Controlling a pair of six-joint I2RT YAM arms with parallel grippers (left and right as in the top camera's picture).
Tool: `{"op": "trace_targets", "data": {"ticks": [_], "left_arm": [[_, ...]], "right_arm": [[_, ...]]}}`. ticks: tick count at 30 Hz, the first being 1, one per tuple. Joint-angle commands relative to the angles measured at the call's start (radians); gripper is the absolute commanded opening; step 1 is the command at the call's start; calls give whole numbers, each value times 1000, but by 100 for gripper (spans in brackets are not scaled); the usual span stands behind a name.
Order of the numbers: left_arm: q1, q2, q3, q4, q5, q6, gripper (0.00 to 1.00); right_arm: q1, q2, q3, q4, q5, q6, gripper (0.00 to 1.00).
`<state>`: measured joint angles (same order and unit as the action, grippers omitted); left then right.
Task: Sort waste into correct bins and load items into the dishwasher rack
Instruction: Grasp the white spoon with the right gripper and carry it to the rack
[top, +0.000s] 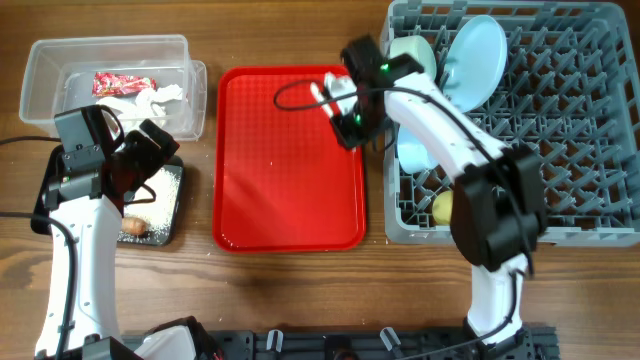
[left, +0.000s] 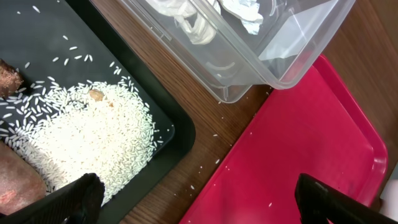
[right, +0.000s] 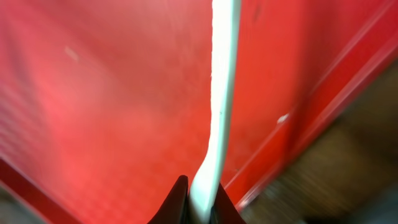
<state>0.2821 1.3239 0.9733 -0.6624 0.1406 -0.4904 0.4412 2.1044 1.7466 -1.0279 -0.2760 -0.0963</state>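
Wooden worktop (top: 290, 290). At left, the black tray (left: 183, 134) holds rice (left: 93, 137) and a brown sweet potato. The left hand (left: 199, 193) hangs over its corner, spread wide, gripping nothing. Beside it, the tub (top: 40, 75) contains wrapper (top: 125, 83) and tissue (top: 150, 98). Over the red tray (top: 290, 180), the right hand (right: 199, 208) clenches the spoon (right: 224, 93). At right, the rack (top: 580, 150) holds a green bowl (top: 412, 52) and a cup (top: 443, 207).
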Motion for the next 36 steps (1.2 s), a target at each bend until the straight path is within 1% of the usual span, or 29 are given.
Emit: {"op": "trace_targets", "data": {"ticks": [1,3,4,5,6,7,9,11,12,14,16,17,18,22,23,24,25,26,27,28,30,33,36], "left_arm": [[-3,4,3,1,8,19,100],[-3,4,3,1,8,19,100],[-3,4,3,1,8,19,100],[-3,4,3,1,8,19,100],[-3,4,3,1,8,19,100],[-3,4,3,1,8,19,100],[-3,4,3,1,8,19,100],[-3,4,3,1,8,19,100],[-3,4,3,1,8,19,100],[-3,4,3,1,8,19,100],[-3,4,3,1,8,19,100],[-3,4,3,1,8,19,100],[-3,4,3,1,8,19,100],[-3,4,3,1,8,19,100],[-3,4,3,1,8,19,100],[-3,4,3,1,8,19,100],[-3,4,3,1,8,19,100],[-3,4,3,1,8,19,100],[-3,4,3,1,8,19,100],[-3,4,3,1,8,19,100],[-3,4,3,1,8,19,100],[-3,4,3,1,8,19,100],[-3,4,3,1,8,19,100]], "right_arm": [[-36,-212,97,11,137,149,4],[-102,-335,97,7,330,307,4],[-137,-374,97,-7,394,358,4],[-196,-428,97,-37,472,447,4],[-249,-455,97,-67,502,508,4],[-291,-467,97,-92,517,571,4],[-392,-465,89,-154,520,757,4],[-472,-464,35,-174,519,940,4],[-494,-464,7,-178,519,1031,4],[-520,-460,-86,-179,518,1258,4],[-520,-460,-164,-169,476,1437,4],[-520,-460,-206,-148,435,1485,4],[-520,-460,-257,-106,388,1508,4],[-520,-459,-420,76,259,1513,4],[-520,-459,-433,101,242,1513,7],[-520,-459,-433,104,235,1513,18],[-519,-459,-433,116,221,1511,55],[-519,-459,-433,116,218,1510,94],[-519,-459,-433,114,217,1507,100],[-519,-459,-433,115,204,1468,100],[-519,-465,-433,179,138,1305,100],[-519,-523,-432,186,124,1248,100],[-512,-644,-432,174,99,1114,100]]}}
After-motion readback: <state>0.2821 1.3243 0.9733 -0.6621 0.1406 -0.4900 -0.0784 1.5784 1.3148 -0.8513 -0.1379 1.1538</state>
